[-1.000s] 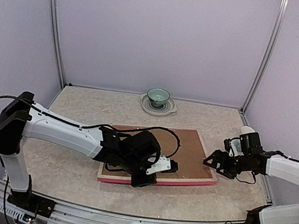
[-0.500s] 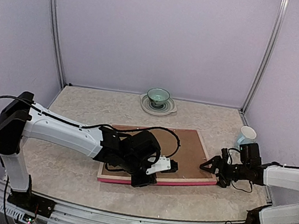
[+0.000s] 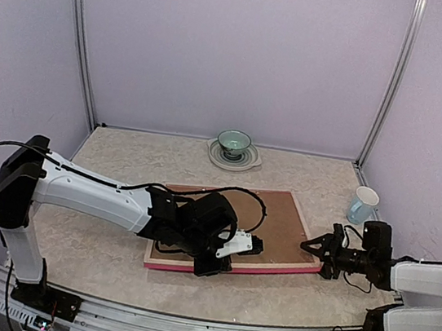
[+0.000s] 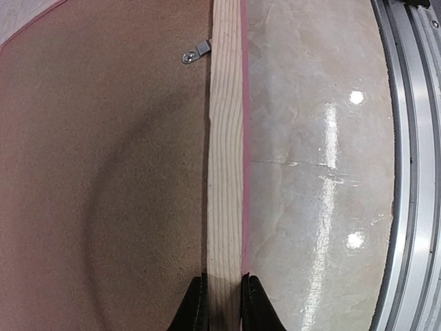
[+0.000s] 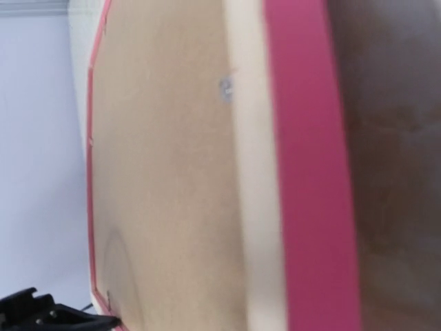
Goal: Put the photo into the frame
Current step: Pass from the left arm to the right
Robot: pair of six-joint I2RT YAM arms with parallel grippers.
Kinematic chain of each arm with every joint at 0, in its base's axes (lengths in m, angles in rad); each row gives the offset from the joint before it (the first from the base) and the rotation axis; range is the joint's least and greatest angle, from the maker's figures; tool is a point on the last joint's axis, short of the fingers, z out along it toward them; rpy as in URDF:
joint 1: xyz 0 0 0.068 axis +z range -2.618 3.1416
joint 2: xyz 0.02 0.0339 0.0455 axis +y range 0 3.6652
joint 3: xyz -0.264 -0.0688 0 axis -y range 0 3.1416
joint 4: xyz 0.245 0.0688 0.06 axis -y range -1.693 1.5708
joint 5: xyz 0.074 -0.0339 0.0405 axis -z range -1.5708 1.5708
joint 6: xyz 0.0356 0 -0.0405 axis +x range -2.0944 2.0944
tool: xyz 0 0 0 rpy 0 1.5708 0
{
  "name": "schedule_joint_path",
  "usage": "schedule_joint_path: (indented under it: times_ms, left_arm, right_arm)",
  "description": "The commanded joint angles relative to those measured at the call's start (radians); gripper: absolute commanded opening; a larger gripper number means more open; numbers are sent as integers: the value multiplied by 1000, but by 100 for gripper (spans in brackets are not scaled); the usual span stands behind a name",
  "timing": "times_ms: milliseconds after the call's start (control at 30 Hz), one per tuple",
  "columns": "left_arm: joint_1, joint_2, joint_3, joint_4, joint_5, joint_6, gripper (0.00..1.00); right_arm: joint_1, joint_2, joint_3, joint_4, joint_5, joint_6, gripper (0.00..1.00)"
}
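The frame (image 3: pixel 273 267) lies face down in the middle of the table, its pink edge showing and its pale wood back rail (image 4: pixel 224 172) facing up. A brown backing board (image 3: pixel 275 218) fills it. The photo is hidden. My left gripper (image 3: pixel 254 247) is shut on the frame's near rail, one finger on each side, as the left wrist view (image 4: pixel 224 303) shows. My right gripper (image 3: pixel 314 248) is low at the frame's right edge, jaws spread. The right wrist view shows the pink rim (image 5: pixel 306 172) and the board (image 5: pixel 158 172) very close, with one of my fingers at the lower left.
A green bowl (image 3: pixel 233 141) on a saucer (image 3: pixel 238 161) stands at the back centre. A pale blue cup (image 3: pixel 361 205) stands at the right, just behind my right arm. A small metal clip (image 4: pixel 195 52) sits on the board by the rail.
My right gripper has moved a little toward the near edge, now level with the frame's right side; the cup behind it has come into view. The left arm has not moved.
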Motion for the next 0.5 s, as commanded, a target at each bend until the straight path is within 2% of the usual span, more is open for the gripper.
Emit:
schedule_joint_path:
  times_ms: [0,233,333,467]
  left_arm:
    - [5,-60,48,44,-15,-12,0]
    - [5,-59,47,41,-16,-15,0]
    - [5,-55,50,39,-23,-17,1]
    - [4,-53,48,37,-32,-19,15]
  right_arm:
    - [-23,-60,-66,141,-41,119,62]
    - [-24,-125,-100,165,-33,133,44]
    - [-25,-167,-115,183,-28,145,42]
    - [-26,-212,-121,176,-17,156,40]
